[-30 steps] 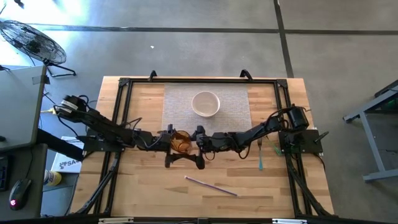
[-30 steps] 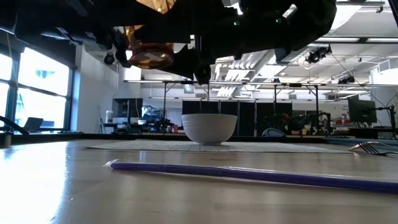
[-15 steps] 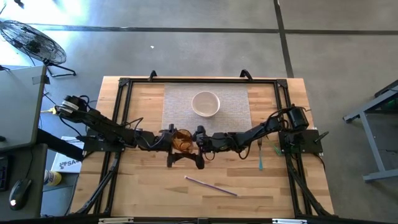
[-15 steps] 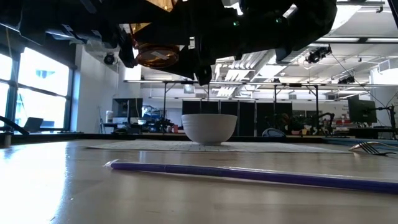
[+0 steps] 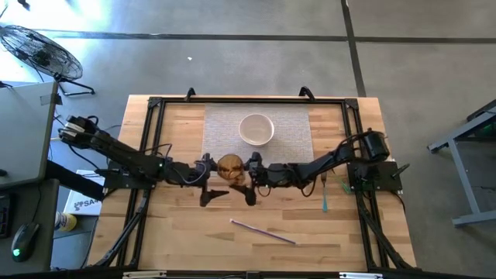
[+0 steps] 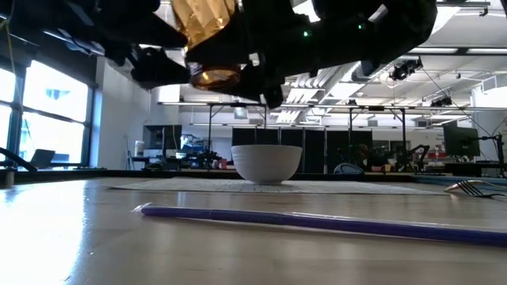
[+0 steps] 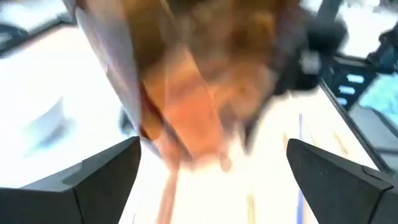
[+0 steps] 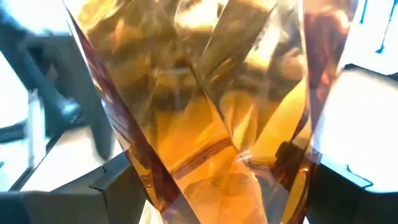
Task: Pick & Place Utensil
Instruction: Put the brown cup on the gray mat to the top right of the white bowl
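An amber faceted cup [image 5: 230,167] hangs in the air between my two grippers, above the table's middle; the low view shows the cup [image 6: 207,39] tilted, its base lowest. My right gripper [image 5: 248,173] is shut on it, and the cup [image 8: 211,93] fills the right wrist view. My left gripper [image 5: 210,173] is open just left of the cup [image 7: 186,87], its fingers wide apart and off it. A purple straw [image 5: 263,231] lies near the table's near edge. A teal-handled fork [image 5: 325,194] lies flat on the right. My right gripper holds the cup's faceted wall [image 8: 186,155] pinched between its two fingers [image 8: 112,186], one on each side. It comes roughly level from the table's right. The cup is lifted clear of the table and tilted.
A white bowl [image 5: 256,129] stands on a grey placemat [image 5: 294,124] at the table's far middle, seen also in the low view [image 6: 266,163]. The straw [image 6: 317,222] and the fork [image 6: 475,188] lie on bare wood nearer the front. A black frame [image 5: 155,105] edges the table.
The cup has stayed at about the same height, shifted toward the far edge and right, and tipped a little more upright. The left arm has drawn back toward the table's left.
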Robot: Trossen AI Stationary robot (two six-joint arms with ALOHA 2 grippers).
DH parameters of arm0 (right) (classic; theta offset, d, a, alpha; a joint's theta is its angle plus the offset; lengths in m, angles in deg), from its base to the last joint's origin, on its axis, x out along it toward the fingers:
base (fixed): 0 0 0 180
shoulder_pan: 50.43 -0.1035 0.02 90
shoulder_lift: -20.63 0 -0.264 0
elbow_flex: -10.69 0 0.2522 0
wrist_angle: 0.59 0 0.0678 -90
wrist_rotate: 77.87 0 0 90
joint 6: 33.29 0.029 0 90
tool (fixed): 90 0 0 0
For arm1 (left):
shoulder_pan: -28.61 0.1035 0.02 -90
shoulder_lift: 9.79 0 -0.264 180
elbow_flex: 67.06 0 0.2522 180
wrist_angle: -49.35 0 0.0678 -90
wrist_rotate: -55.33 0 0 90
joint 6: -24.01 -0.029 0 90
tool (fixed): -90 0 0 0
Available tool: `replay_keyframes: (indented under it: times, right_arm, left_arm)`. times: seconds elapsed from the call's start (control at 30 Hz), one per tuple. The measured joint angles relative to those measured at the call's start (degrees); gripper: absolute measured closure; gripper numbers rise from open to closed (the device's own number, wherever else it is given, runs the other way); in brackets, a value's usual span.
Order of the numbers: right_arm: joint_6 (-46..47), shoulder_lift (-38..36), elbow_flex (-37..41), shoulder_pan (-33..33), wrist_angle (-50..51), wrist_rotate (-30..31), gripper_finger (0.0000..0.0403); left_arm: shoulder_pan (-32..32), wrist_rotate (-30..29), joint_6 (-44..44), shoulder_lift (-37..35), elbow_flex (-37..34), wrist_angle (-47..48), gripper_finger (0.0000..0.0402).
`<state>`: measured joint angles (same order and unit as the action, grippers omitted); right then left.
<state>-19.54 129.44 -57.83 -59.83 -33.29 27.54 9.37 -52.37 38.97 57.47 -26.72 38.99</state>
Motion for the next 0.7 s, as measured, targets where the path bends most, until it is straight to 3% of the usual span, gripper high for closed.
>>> replay_keyframes:
  times: [0.33, 0.53, 0.7]
  right_arm:
    - [-3.5, -11.9, 11.2, -0.8, 0.0, 3.0, 0.0081]
    - [-3.7, -16.0, 18.7, -4.0, -0.8, 1.3, 0.0081]
    - [-2.8, -14.2, 20.9, -7.8, -2.0, 2.3, 0.008]
  left_arm:
    - [0.0, 0.6, 1.4, -0.5, 0.0, 1.5, 0.0005]
    - [0.0, -4.3, 1.8, 1.2, 0.0, -7.3, 0.0005]
    - [0.1, -5.8, 0.5, 6.5, 0.0, -16.5, 0.0005]
